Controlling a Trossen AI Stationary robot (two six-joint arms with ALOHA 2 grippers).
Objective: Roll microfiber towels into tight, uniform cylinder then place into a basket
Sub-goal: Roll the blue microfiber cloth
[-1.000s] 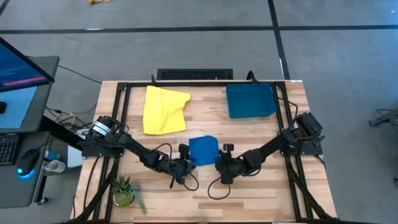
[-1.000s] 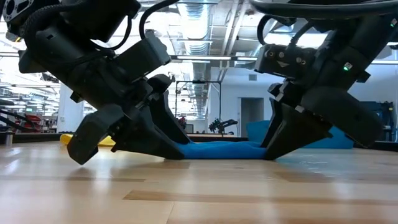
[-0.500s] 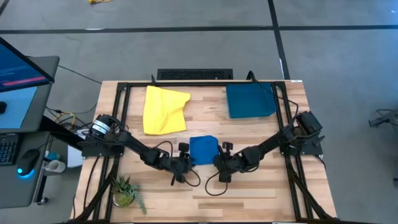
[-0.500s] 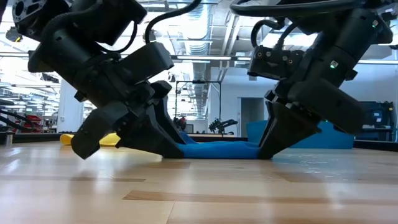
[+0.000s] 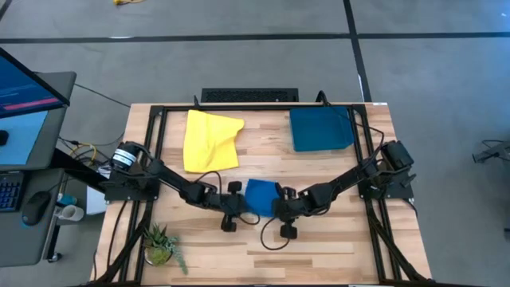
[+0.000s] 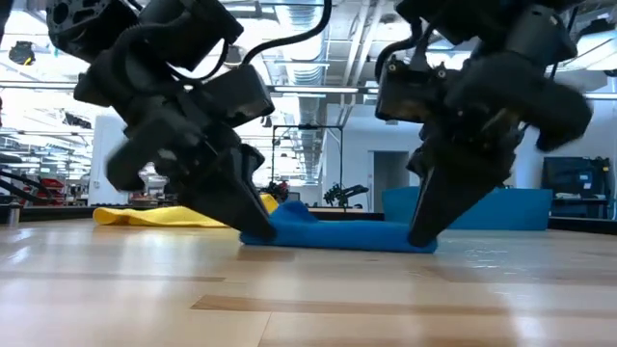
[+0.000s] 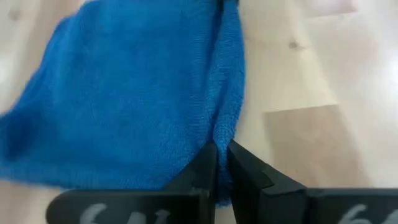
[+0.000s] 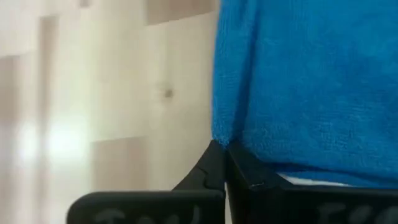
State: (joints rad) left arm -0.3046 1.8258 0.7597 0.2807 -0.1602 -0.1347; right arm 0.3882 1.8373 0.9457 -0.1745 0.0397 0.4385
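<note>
The bright blue towel [image 5: 260, 196] lies mostly flat on the table's near middle, and it shows flat on the wood in the low view [image 6: 337, 233]. My left gripper [image 5: 244, 207] is shut at its near left corner and my right gripper [image 5: 276, 208] is shut at its near right corner. The yellow towel [image 5: 210, 140] lies spread at the far left. At the far right stands the dark teal basket [image 5: 321, 128], with nothing seen in it. My left gripper pinches the blue towel's left edge at its near corner [image 7: 222, 132] between its two shut fingers. The fingers [image 6: 253, 224] slant down from the table's left. The towel rests on the table, slightly humped beside them. My right gripper pinches the towel's near right corner [image 8: 225, 138] between its two shut fingers. The fingers [image 6: 425, 226] slant steeply down from the table's right. The rest of the towel lies on the table.
A small potted plant [image 5: 160, 242] stands at the table's near left corner. Black frame rails [image 5: 156, 135] run along the table's sides. A monitor and keyboard [image 5: 20, 96] sit beyond the left edge. Bare wood lies in front of the towel.
Both grippers have shut on the blue towel's near corners, one from each side. Each wrist has rolled and both hands have moved a little toward the table's near side. The towel's left part has humped up slightly.
</note>
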